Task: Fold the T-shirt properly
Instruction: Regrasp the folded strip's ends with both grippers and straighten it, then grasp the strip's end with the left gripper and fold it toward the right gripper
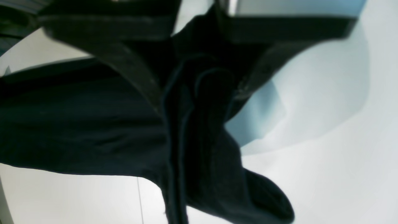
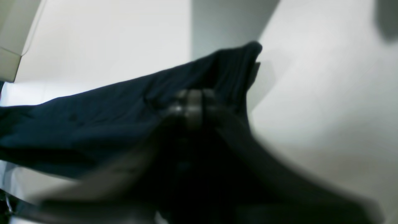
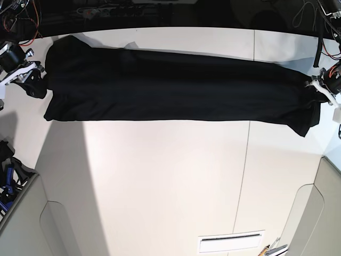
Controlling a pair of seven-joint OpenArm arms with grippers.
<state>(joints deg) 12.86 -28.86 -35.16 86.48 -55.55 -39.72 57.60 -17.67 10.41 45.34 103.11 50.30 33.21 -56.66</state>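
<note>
Stretching across the far side of the white surface (image 3: 160,181), the T-shirt (image 3: 176,85) lies flat; left gripper (image 3: 318,88) jaws clamp its end, right gripper (image 3: 37,80) jaws are nearly closed on the other end.

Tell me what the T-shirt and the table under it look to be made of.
T-shirt: soft matte black knit cloth, likely cotton; it creases, drapes and bunches at the left gripper.
Table: smooth white hard panels, possibly laminate; faint sheen and a straight seam line.
</note>
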